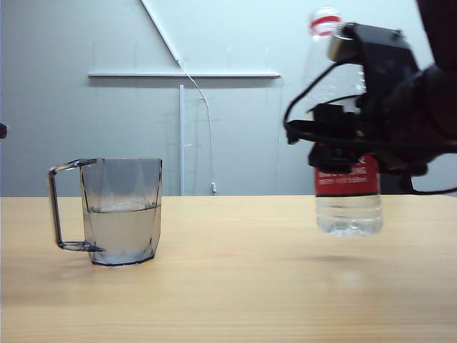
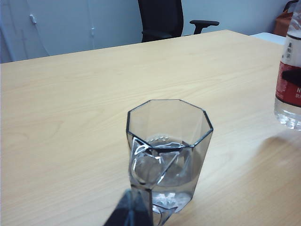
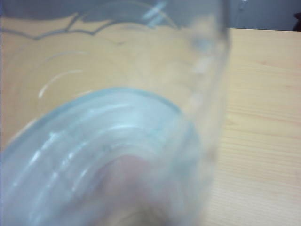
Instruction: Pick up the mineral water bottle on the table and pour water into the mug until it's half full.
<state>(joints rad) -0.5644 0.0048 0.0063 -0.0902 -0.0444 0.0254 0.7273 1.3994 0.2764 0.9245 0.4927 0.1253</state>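
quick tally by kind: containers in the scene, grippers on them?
Mineral water bottle: 1, upright, clear of the table, held by the right gripper
Mug: 1, on the table, about half full of water
Left gripper: holding nothing
Total: 2 containers, 1 gripper

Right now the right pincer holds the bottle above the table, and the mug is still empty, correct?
Not quite: the mug already holds water, roughly half full, as the exterior view shows. The right pincer does hold the bottle above the table.

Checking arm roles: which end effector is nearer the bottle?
Right. The right end effector grips the mineral water bottle above the table; the left end effector is near the mug.
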